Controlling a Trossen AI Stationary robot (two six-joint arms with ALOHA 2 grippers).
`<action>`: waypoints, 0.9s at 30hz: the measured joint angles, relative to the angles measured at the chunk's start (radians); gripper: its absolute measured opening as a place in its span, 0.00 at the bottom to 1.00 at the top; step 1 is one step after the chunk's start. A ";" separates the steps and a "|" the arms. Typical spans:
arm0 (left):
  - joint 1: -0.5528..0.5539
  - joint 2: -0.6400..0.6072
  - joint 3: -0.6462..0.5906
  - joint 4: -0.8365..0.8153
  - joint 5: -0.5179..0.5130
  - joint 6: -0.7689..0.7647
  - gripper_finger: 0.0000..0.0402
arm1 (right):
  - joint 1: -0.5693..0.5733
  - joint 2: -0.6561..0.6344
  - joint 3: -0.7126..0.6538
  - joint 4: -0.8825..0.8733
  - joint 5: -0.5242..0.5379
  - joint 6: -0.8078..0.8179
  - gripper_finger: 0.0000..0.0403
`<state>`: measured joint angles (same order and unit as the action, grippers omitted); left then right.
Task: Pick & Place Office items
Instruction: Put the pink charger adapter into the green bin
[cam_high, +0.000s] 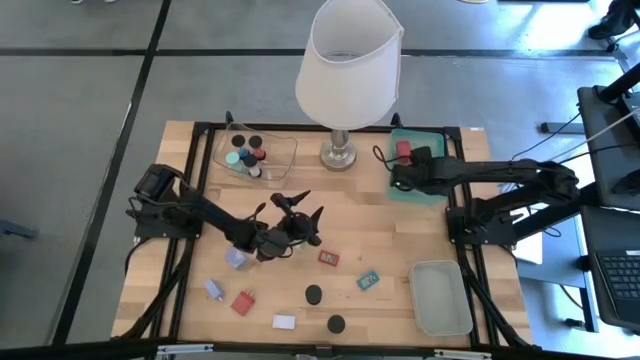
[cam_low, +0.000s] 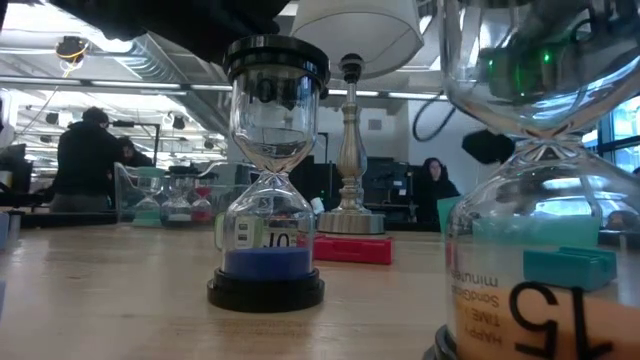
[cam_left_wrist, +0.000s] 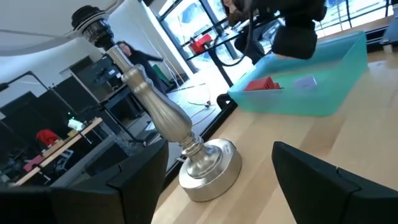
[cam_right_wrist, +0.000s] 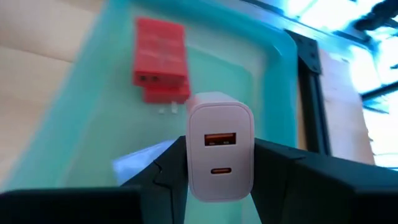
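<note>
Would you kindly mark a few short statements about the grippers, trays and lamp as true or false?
1. The right gripper is shut on a white charger. True.
2. It is over the clear tray. False: it is over the teal tray.
3. A red block lies in the teal tray. True.
4. The left gripper holds a black cap. False: it is open and holds nothing.
5. The lamp lies toppled. False: it stands upright.
</note>
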<state>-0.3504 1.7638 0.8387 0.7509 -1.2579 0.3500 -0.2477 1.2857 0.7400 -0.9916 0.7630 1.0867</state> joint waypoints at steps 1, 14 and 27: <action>0.002 0.000 0.000 0.000 0.000 0.000 0.71 | -0.013 0.015 -0.004 0.002 0.000 0.002 0.30; 0.007 0.000 0.000 0.000 0.001 0.000 0.70 | -0.081 0.237 -0.009 0.008 -0.023 -0.024 0.31; 0.007 0.000 0.000 0.000 0.001 0.003 0.69 | -0.086 0.307 -0.009 0.052 -0.043 -0.029 0.36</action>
<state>-0.3439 1.7638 0.8387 0.7509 -1.2568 0.3527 -0.3336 1.5929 0.7315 -0.9398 0.7200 1.0575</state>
